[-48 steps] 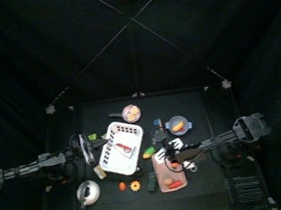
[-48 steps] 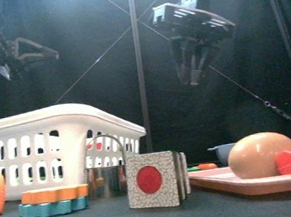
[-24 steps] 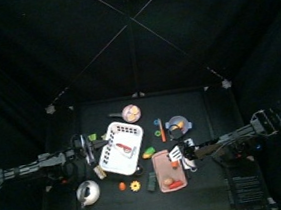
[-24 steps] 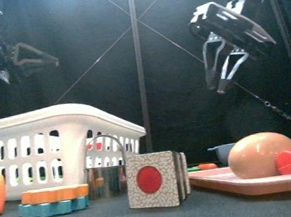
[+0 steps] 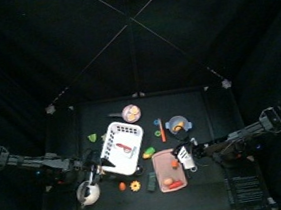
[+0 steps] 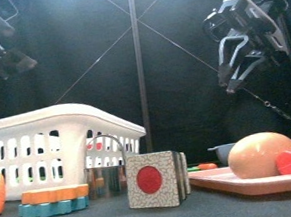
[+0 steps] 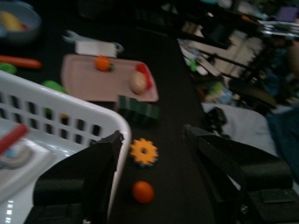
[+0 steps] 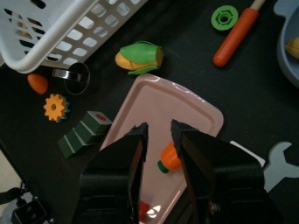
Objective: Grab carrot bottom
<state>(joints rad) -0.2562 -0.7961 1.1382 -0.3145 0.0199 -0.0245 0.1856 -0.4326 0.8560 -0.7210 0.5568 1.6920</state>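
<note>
A small orange piece [image 8: 170,156] [image 7: 103,63], which I take for the carrot bottom, lies on the pink cutting board [image 8: 176,109] [image 5: 172,175]. A tool with a long orange handle lies off the board beside a green ring [image 8: 225,16]. My right gripper [image 8: 165,144] [image 6: 236,63] hangs high above the board, jaws open a little, nothing between them. At the table's left front, beside the white basket [image 7: 59,118], my left gripper [image 7: 158,166] [image 5: 84,173] stands wide open and empty.
The white basket [image 5: 120,148] [image 6: 58,142] fills the table's middle left. Near it lie a metal cup [image 8: 70,77], an orange gear [image 8: 55,107], a green-and-yellow toy [image 8: 139,58] and a block with a red dot [image 6: 154,180]. A peach ball [image 6: 262,154] rests on the board.
The left gripper has opened wide and its arm has swung toward the table's front left. The right arm has drawn back to the right, away from the middle.
</note>
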